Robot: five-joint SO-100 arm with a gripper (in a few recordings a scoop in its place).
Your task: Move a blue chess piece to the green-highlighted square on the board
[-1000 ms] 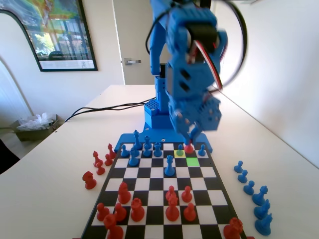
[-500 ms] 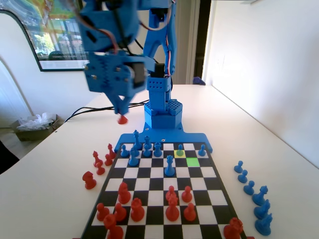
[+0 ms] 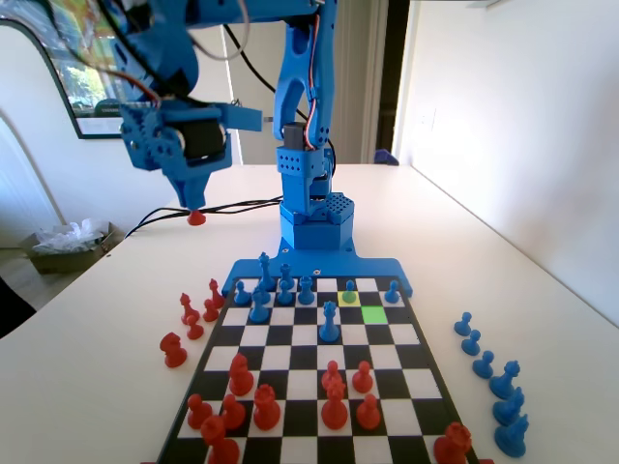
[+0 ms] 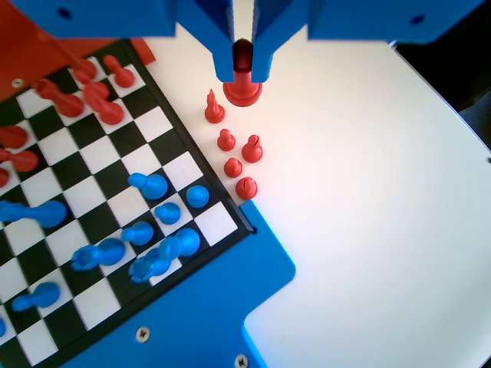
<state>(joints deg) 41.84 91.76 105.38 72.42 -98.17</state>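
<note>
My gripper (image 3: 192,205) hangs high over the table, left of the board (image 3: 401,334) in the fixed view, and is shut on a red pawn (image 3: 196,217). In the wrist view the jaws (image 4: 242,67) pinch that red pawn's (image 4: 242,86) head above the bare tabletop, just beyond a cluster of red pieces (image 4: 232,149) beside the board's (image 4: 176,165) edge. The green-highlighted square (image 3: 374,314) is bare. A small blue pawn (image 3: 349,292) stands on the yellow square diagonally behind it, far from the gripper.
Blue pieces (image 3: 283,287) fill the board's far rows, and one taller blue piece (image 3: 330,322) stands left of the green square. Red pieces (image 3: 335,401) crowd the near rows. Captured red pieces (image 3: 194,316) lie left of the board, captured blue ones (image 3: 486,365) on the right.
The arm lifted the red pawn from the board's far right rows and swung it left, off the board, to a spot over the table.
</note>
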